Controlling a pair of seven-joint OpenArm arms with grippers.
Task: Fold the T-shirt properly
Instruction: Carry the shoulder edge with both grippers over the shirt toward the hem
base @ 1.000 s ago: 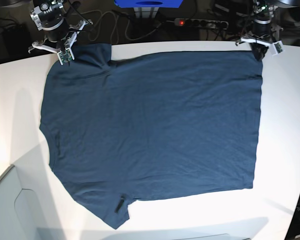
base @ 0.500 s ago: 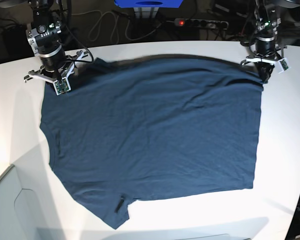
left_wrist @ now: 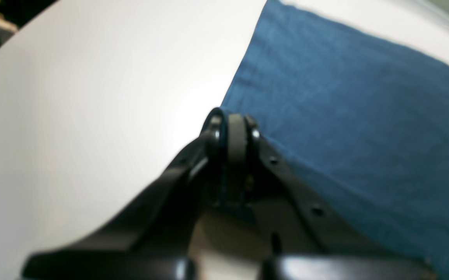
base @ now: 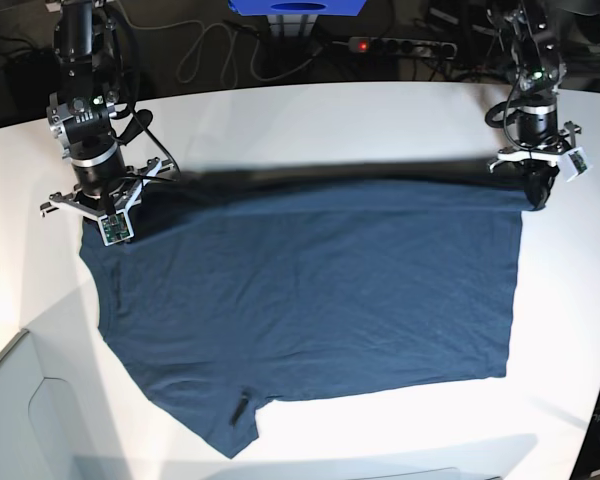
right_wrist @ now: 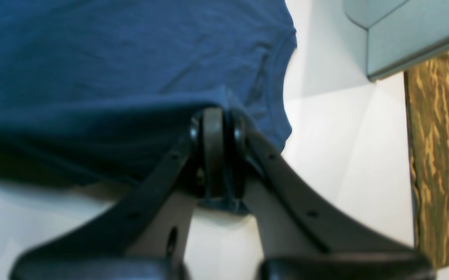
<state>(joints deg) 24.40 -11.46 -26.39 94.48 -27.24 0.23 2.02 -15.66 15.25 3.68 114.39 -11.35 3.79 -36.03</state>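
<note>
Left wrist view: the left pincer (left_wrist: 234, 128) is clamped on the edge of the dark navy-blue cotton T-shirt (left_wrist: 356, 116), which spreads toward 2 o'clock over the white tabletop (left_wrist: 92, 97)

Right wrist view: the right pincer (right_wrist: 216, 124) is pinched shut on a raised fold of the cloth

Base view: the shirt lies spread mid-tabletop, its far edge lifted between both pincers, at 10 and 2 o'clock

A soft, matt navy cotton T-shirt (base: 320, 290), lightly creased, lies on a smooth, faintly glossy white bench (base: 570, 330); the matt black plastic left hand (left_wrist: 234, 132) and right hand (right_wrist: 216, 128) pinch its weave between dull rubbery pads.
</note>
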